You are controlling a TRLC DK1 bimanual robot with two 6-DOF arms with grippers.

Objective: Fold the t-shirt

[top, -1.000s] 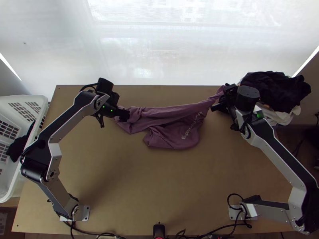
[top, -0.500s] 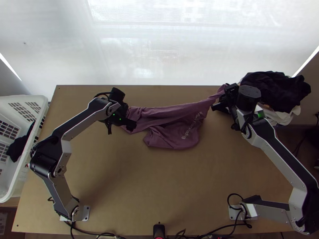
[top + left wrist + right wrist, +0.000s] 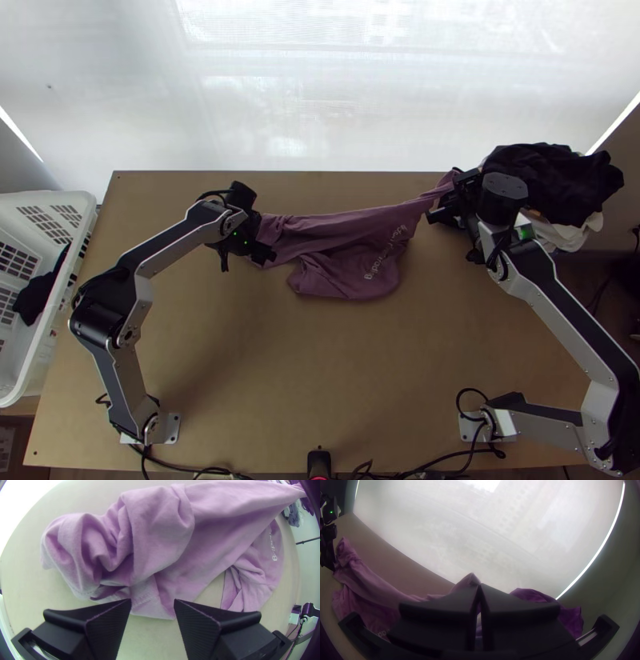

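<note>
My left gripper [image 3: 266, 256] is over the bunched left end of the mauve t-shirt [image 3: 344, 268]. In the left wrist view my left gripper [image 3: 152, 601] stands open at the edge of the t-shirt [image 3: 206, 540], no cloth visibly pinched. At the table's back right, my right gripper [image 3: 436, 214] has the shirt's far corner, lifted and stretched to a narrow strip. The right wrist view has my right gripper [image 3: 479, 586] shut on that corner, the t-shirt [image 3: 373, 583] trailing off. A lower flap with white lettering lies on the table.
A dark and white clothes pile [image 3: 552, 180] is beside the right gripper, at the table's back right corner. A white basket [image 3: 36, 376] with a dark cloth stands at the left edge. A small black device [image 3: 319, 462] sits at the near edge.
The left gripper has moved right and slightly nearer the table's front along the bunched end. The right gripper has shifted very slightly right; the shirt lies nearly as before.
</note>
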